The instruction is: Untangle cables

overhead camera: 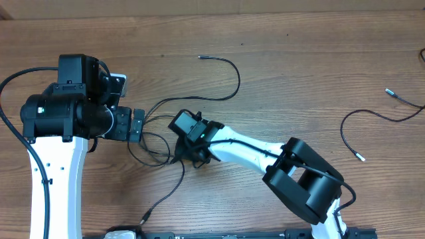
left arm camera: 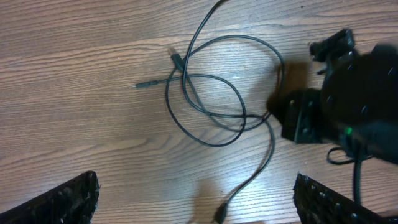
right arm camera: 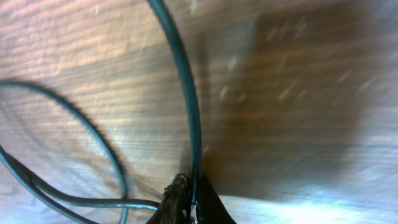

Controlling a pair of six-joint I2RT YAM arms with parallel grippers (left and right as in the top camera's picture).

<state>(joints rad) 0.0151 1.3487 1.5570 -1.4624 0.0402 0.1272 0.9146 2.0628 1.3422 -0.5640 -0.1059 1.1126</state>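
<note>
Near edge: a pale rounded object [overhead camera: 123, 232] lies at the near edge of the brown wood-grain desk [overhead camera: 299, 60]. The frame cuts it off, so what it is cannot be made out.
Nearest plug: one small dark plug end [overhead camera: 143, 217] lies just beyond the pale object, and its cord runs up toward the tangle.
Right gripper: the black two-finger right gripper [right arm camera: 189, 202] has its jaws pressed together on a single strand of the thin, flexible black cables [overhead camera: 159, 143]. From overhead, its own wrist hides the fingertips.
Task thing: the cables lie bunched in overlapping loops left of the desk's middle, between the two grippers.
Tangle count: the left wrist view shows three ends, a silvery plug [left arm camera: 176, 59], a thin pin [left arm camera: 138, 85] and a dark plug [left arm camera: 219, 214] at the frame's bottom edge. How many cords make up the knot cannot be told.
Loose cord: well apart, toward the right edge, one curved loose cord [overhead camera: 345, 129] ends in a small plug [overhead camera: 360, 158].
Left gripper: the black left gripper [left arm camera: 196, 202] sits just left of the tangle, jaws spread wide with nothing between them. Only its two finger ends show, in the wrist view's lower corners.
Right-edge plug: another plug [overhead camera: 389, 91] lies farther back, and its cord leaves the frame. Whether it belongs to the loose cord cannot be told.
Farthest: one strand arcs from the tangle toward the far edge and ends in a slim tip [overhead camera: 201, 58].
</note>
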